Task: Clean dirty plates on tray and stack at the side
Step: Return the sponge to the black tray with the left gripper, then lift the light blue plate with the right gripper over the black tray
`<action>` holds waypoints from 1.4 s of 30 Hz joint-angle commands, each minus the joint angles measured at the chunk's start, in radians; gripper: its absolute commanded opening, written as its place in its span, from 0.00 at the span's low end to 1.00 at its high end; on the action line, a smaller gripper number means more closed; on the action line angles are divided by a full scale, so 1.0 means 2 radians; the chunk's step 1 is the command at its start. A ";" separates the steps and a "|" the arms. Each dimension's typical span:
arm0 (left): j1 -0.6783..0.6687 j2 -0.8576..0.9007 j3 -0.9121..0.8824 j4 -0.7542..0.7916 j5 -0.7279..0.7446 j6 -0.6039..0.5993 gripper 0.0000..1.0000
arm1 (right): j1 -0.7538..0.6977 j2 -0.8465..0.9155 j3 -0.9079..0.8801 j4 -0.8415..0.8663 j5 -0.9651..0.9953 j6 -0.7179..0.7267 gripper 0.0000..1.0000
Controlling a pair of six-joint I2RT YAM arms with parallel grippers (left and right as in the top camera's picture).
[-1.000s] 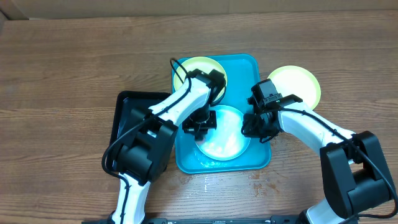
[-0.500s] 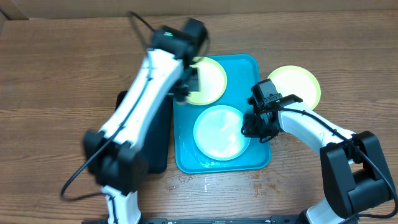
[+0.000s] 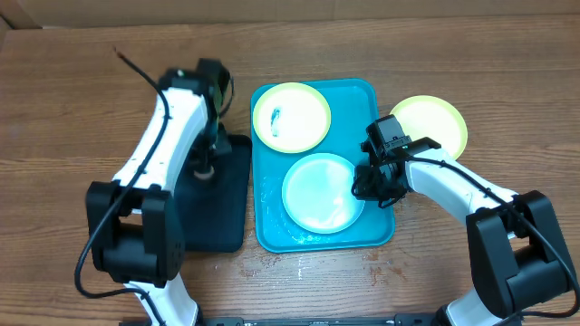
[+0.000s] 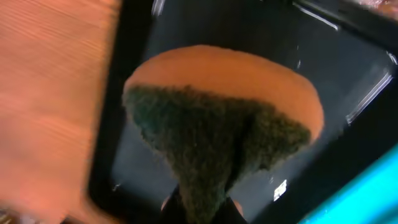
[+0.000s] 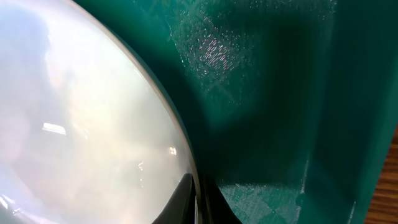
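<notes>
The turquoise tray [image 3: 355,98] holds a yellow-green rimmed plate [image 3: 291,116] with a blue smear at the back. A light-blue rimmed plate [image 3: 317,192] lies at its front. A second yellow-green rimmed plate [image 3: 433,122] lies on the table to the tray's right. My right gripper [image 3: 367,186] is shut on the light-blue plate's right rim; the right wrist view shows the jaws [image 5: 198,199] pinching the plate's [image 5: 81,112] edge over the tray [image 5: 280,93]. My left gripper [image 3: 207,170] is over the black tray, shut on a sponge [image 4: 217,118] with a green scrub face and an orange body.
A smaller black tray [image 3: 222,213] lies left of the turquoise tray, also in the left wrist view [image 4: 186,31]. The turquoise tray's corner shows at the left wrist view's lower right [image 4: 376,190]. Bare wooden table [image 3: 72,109] surrounds both trays.
My left arm has swung from over the light-blue plate, past the back plate, to the left over the black tray, carrying the sponge. The right arm has not moved.
</notes>
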 commanded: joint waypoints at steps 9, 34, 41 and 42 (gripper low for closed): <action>0.035 -0.019 -0.016 0.011 0.107 0.053 0.68 | 0.005 0.018 0.003 -0.031 0.016 -0.001 0.04; 0.109 -0.348 0.177 -0.021 0.192 0.059 1.00 | 0.275 -0.017 0.225 0.032 0.293 -0.007 0.04; 0.109 -0.377 0.177 -0.024 0.165 0.060 1.00 | 0.362 -0.022 0.228 0.060 0.439 -0.021 0.04; 0.109 -0.377 0.177 -0.024 0.163 0.060 1.00 | 0.373 -0.026 0.229 0.060 0.461 -0.026 0.04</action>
